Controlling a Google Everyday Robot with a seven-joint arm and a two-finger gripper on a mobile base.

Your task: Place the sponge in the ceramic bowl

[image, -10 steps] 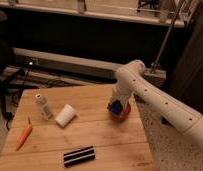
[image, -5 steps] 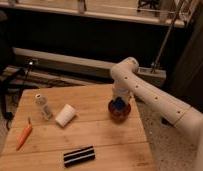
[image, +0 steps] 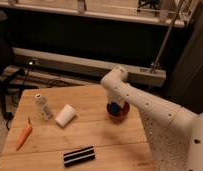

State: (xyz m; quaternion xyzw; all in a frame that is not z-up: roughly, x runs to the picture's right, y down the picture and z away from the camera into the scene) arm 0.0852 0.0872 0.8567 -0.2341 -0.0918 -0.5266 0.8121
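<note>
The reddish-brown ceramic bowl (image: pixel 119 115) stands near the right edge of the wooden table (image: pixel 95 135). The bright-blue part of my gripper shows just above the bowl's rim, at its opening. My gripper (image: pixel 117 104) hangs straight down from the white arm's bend (image: pixel 115 80) and sits right over the bowl, away from the sponge. The arm covers the bowl's far side.
The white sponge (image: pixel 65 115) lies mid-table. A small clear bottle (image: pixel 43 106) stands left of it. An orange carrot (image: pixel 24 136) lies near the left edge. A black block with white stripes (image: pixel 79 155) sits at the front.
The arm's bend has swung a little to the left, and the gripper has come down closer over the bowl. The other objects have not moved.
</note>
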